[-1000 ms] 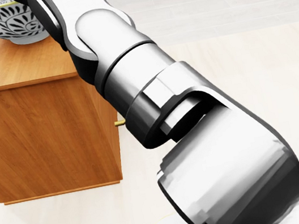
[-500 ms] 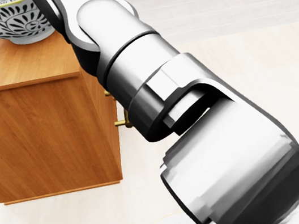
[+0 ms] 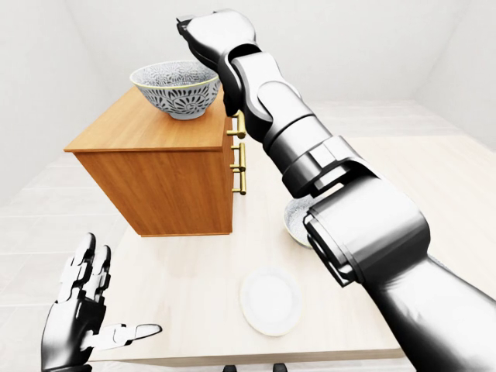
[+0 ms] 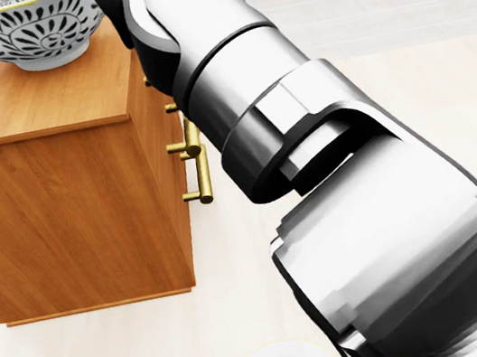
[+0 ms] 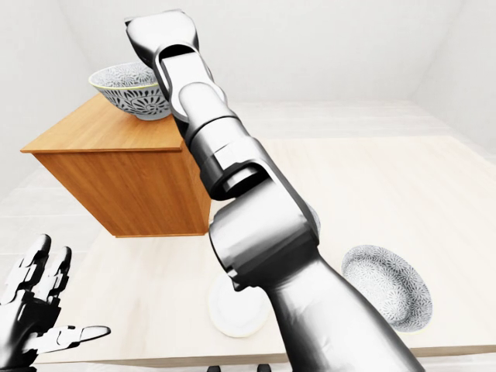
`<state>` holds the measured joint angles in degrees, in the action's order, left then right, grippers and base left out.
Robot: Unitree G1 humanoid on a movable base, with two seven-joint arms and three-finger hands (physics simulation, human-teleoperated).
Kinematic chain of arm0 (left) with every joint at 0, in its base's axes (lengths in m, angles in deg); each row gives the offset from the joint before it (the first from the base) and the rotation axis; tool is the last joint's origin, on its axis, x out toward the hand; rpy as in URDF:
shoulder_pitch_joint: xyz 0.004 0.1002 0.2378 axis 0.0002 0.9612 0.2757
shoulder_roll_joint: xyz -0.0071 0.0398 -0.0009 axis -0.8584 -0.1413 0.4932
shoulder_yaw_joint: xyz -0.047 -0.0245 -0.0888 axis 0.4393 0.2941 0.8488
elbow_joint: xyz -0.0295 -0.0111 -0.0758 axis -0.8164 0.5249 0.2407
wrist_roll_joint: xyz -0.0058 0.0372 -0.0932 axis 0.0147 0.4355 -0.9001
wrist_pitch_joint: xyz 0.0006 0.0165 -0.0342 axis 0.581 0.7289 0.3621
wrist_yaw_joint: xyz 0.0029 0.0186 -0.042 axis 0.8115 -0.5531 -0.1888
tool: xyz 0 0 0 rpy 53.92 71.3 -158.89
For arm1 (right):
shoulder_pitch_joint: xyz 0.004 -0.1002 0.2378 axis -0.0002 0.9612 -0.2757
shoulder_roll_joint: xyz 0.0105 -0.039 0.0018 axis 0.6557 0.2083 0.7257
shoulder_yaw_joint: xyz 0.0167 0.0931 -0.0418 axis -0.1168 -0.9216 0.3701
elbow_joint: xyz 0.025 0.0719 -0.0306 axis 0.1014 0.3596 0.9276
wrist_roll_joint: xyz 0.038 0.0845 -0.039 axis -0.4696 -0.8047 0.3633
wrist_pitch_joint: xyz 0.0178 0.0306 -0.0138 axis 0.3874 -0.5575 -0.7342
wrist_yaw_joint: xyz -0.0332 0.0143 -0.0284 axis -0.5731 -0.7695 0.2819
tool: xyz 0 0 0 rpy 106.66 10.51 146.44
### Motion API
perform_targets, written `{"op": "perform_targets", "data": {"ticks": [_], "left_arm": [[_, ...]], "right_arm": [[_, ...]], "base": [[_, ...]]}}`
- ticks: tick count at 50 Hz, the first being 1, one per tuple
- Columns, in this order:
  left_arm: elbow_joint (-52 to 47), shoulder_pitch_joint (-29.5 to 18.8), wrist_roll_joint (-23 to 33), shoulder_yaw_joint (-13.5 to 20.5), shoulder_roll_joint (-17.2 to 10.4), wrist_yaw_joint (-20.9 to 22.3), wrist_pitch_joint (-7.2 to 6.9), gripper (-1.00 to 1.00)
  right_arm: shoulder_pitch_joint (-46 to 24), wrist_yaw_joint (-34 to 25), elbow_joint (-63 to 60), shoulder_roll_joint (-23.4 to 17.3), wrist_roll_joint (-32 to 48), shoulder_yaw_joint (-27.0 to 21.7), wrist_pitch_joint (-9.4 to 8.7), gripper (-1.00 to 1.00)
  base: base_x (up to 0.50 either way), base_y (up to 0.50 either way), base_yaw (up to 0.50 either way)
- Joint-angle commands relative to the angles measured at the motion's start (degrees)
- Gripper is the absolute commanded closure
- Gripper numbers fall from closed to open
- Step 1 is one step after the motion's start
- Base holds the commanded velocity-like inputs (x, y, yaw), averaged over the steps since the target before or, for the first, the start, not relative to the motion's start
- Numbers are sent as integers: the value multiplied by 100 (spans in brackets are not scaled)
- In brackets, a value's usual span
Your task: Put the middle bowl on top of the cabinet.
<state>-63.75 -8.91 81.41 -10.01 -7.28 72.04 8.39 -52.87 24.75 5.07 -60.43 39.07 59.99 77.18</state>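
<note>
Bowl on cabinet top, right hand beside it, finger state unreadable, left hand spread, empty, plate on table.

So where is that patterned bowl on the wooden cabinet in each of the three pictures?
Left-eye view: the bowl sits upper left of centre, on the cabinet.
Head view: top left corner, cut off by the edge.
Right-eye view: upper left, beside the right arm.
Shared landmark: the cabinet's wooden top.
</note>
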Motion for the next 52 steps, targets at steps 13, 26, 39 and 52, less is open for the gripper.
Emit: {"op": "perform_targets", "data": {"ticks": [13,26,39,52], "left_arm": [[-100,44,-91,82,18,49,0,-100],[-229,61,-5,63,80,56,0,-100],[-220,118,-58,125,118,132,0,-100],[-133,69,-67,179,116,171,0,-100]], "right_arm": [[-191,-87,73,-478,-28,-143,0,-78],[-292,-72,173,-984,-25,-218,0,-94],[-406,-102,161,-1155,-64,-278,0,-94],[-561,-88,222,-1413,-12,-293,0,-100]], "base": [[0,0,0],[0,0,0],[0,0,0],[0,0,0]]}}
